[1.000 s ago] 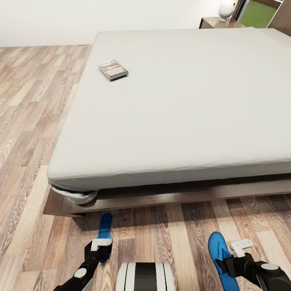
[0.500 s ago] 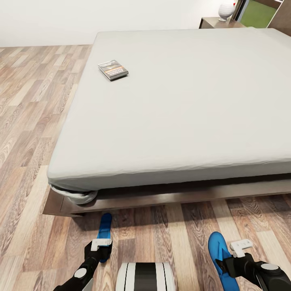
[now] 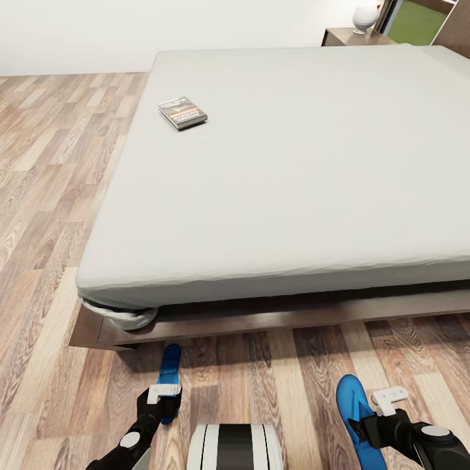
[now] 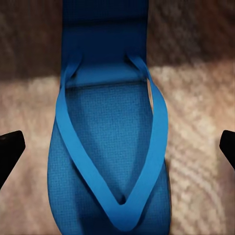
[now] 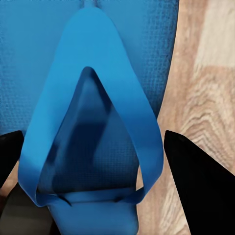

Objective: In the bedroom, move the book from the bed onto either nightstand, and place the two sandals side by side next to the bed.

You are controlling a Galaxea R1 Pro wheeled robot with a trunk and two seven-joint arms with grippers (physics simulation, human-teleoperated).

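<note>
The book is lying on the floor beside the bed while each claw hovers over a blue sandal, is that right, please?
Not quite: the head view shows the book on the bed, near its edge. The left claw and right claw are each over a blue sandal.

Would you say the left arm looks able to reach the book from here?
Probably not: the left gripper hangs low over a sandal on the floor, while the book lies far up the bed.

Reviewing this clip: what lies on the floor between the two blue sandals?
In the head view, only bare wood floor separates the left sandal from the right sandal; the robot's trunk sits low between them.
</note>
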